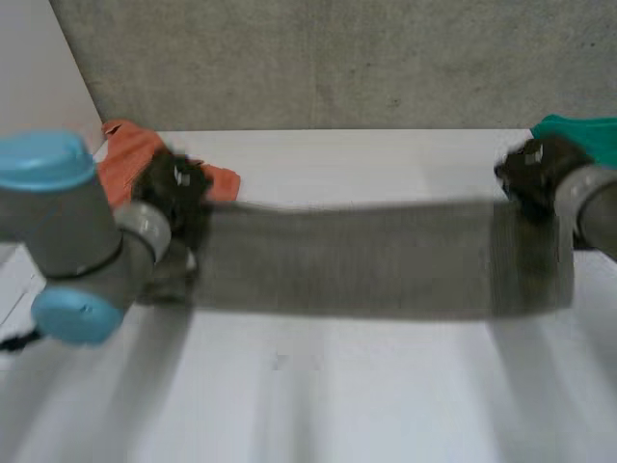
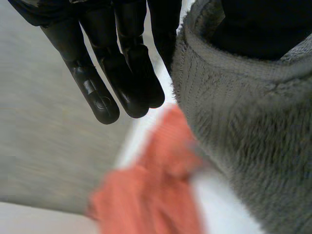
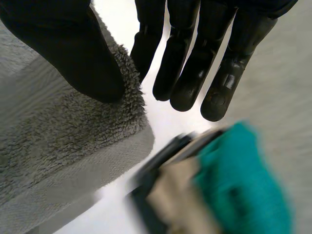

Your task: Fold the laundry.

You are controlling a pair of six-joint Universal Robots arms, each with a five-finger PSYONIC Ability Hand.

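Over the white table [image 1: 318, 386], a fluffy grey terry towel [image 1: 357, 256] hangs stretched between the hands. The left hand [image 1: 174, 193] and right hand [image 1: 535, 169] each pinch one end with the thumb (remaining fingers straight). Grips this shallow could let a corner slip. Farther back, the crumpled orange cloth [image 1: 125, 159] and the teal cloth [image 1: 583, 135] might snag the towel.

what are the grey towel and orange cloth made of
Grey towel: looks like terry, probably cotton, with fuzzy looped pile and a flat woven band near its edge. Orange cloth: soft matte fabric, crumpled; weave cannot be told.
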